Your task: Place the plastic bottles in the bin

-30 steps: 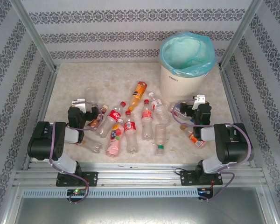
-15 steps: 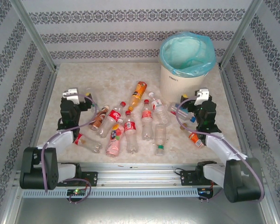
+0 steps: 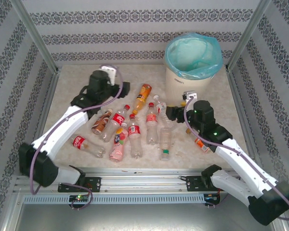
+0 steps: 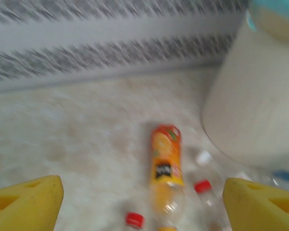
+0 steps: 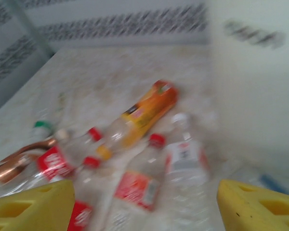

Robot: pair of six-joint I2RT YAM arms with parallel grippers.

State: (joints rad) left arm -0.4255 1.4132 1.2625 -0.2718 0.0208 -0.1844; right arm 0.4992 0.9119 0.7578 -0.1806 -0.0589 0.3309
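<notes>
Strewn flat across the near middle of the mottled beige table (image 3: pixel 135 74): plastic bottles (image 3: pixel 135 134), mostly clear, with red caps and red labels whose white script is too small to read. Among them an orange bottle (image 3: pixel 143 92) and a pink bottle (image 3: pixel 117 149). Standing far right: round off-white bin (image 3: pixel 183 86), turquoise liner, blurred dark print. Left gripper (image 3: pixel 124 88) spread wide and empty, just left of the orange bottle. Right gripper (image 3: pixel 169 113) likewise, at the bin's foot.

A pale marbled tabletop (image 3: pixel 135 77) sits inside striped patterned walls (image 3: pixel 135 29) (floral bands, seemingly) with metal posts (image 3: pixel 34 33).
</notes>
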